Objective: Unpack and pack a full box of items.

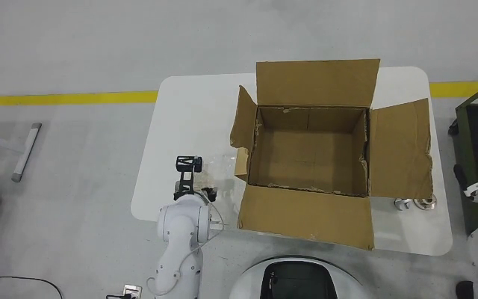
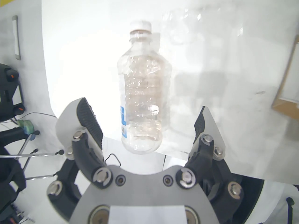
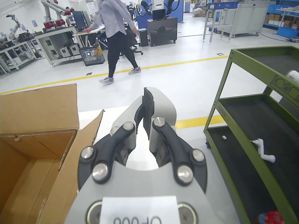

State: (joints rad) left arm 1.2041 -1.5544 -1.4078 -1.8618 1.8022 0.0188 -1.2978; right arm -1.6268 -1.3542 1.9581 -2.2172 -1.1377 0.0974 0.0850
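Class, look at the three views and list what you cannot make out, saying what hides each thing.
- Left wrist view: the bottle is blurred, so its label print and any contents cannot be told.
- Top view: the bottle, clear on the white table, is too faint to trace.
- Right wrist view: the box is cut off by the picture's edge, as is most of its inside. The red thing on the cart is cut off too.

Left arm [image 1: 181, 243] is a chunky white shell, black at the wrist. Left gripper [image 2: 143, 107] and right gripper [image 3: 146, 97] match: grey metal plate [image 2: 144, 188], black links [image 3: 109, 141], shiny round screws [image 3: 100, 172], ribbed black pads [image 2: 90, 117] on pale fingers [image 3: 164, 108], white label [image 3: 140, 211] at the base. Thin black cable [image 2: 112, 156] near the left one.
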